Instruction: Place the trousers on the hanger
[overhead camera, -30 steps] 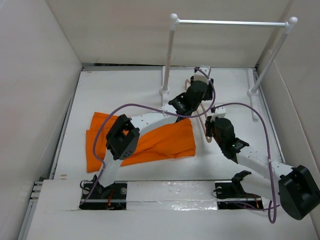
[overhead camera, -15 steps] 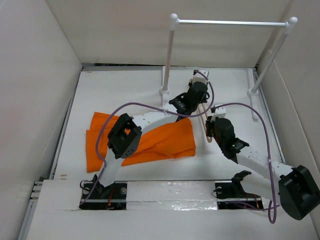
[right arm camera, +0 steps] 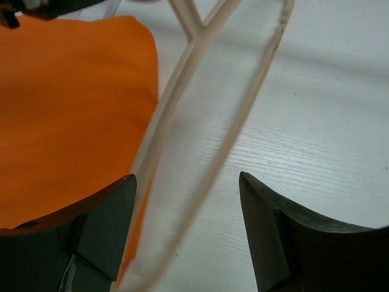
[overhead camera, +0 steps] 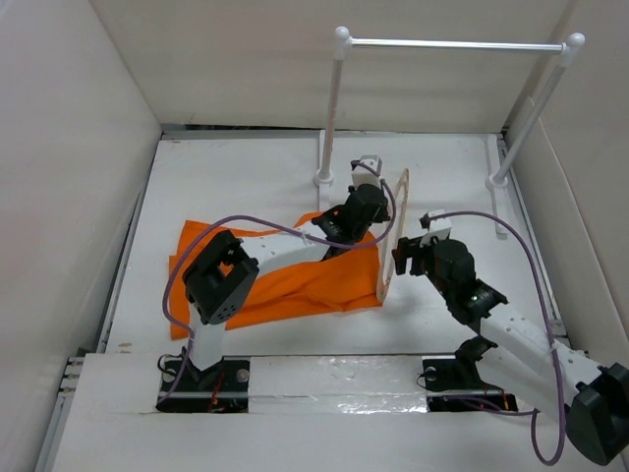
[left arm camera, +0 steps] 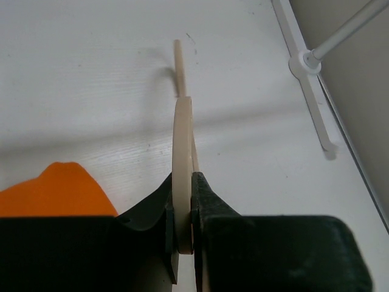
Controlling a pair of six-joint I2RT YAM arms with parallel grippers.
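Beside one trousers [overhead camera: 305,280], the left hand [left arm camera: 182,213] grips one hanger [left arm camera: 182,134].

Bright even light, soft shadows, wrist views perhaps slightly blurred

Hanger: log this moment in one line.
left gripper: shut on hanger | right gripper: open, beside hanger | hanger: held on edge beside trousers | trousers: lying flat, not hung
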